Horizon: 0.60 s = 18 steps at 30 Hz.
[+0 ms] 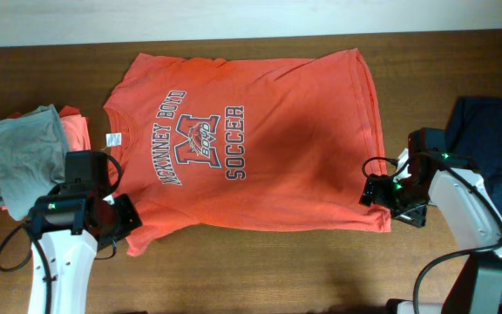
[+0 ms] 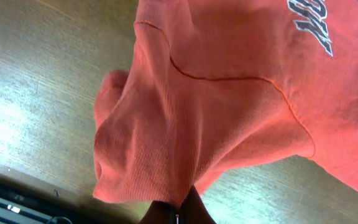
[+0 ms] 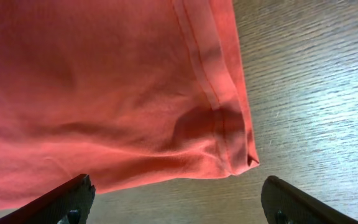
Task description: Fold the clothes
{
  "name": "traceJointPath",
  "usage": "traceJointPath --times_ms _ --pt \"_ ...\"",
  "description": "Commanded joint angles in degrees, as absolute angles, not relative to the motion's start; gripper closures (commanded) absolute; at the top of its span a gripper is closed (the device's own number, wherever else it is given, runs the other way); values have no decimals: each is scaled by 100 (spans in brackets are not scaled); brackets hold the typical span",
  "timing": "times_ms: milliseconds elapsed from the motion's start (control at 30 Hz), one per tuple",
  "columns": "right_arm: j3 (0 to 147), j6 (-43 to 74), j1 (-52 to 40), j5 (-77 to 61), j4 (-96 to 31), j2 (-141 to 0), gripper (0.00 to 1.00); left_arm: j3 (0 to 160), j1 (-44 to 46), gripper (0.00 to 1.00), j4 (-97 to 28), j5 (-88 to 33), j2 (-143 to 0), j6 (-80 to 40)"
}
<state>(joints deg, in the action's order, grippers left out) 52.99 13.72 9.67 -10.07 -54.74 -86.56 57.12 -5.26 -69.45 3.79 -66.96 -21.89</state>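
The orange-red T-shirt (image 1: 260,144) lies spread on the wooden table, its varsity lettering facing up and its collar to the left. My left gripper (image 1: 122,218) is shut on the shirt's near left sleeve (image 2: 148,155), and the cloth bunches up from the closed jaws (image 2: 178,214). My right gripper (image 1: 382,202) is open and hovers over the shirt's near right hem corner (image 3: 244,155). Its two fingers (image 3: 178,202) straddle the corner and hold nothing.
A small grey folded shirt (image 1: 26,150) rests on orange cloth at the left edge. A dark navy garment (image 1: 495,139) lies at the right edge behind my right arm. Bare wooden tabletop (image 1: 268,270) runs along the front.
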Motion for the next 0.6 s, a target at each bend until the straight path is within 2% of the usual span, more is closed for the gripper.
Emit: traceJointPath --times_ms 0,200,567 --pt "5266 1380 987 -633 -5459 -8630 9 5747 -523 100 -6976 366 -6663 -2097" --pt "5266 1382 989 -377 -5295 -8674 2 5747 -523 100 -6971 368 -6663 -2099" --pt "5264 1404 989 -399 -5162 -8954 1 5747 -523 100 -6925 390 -6663 -2097"
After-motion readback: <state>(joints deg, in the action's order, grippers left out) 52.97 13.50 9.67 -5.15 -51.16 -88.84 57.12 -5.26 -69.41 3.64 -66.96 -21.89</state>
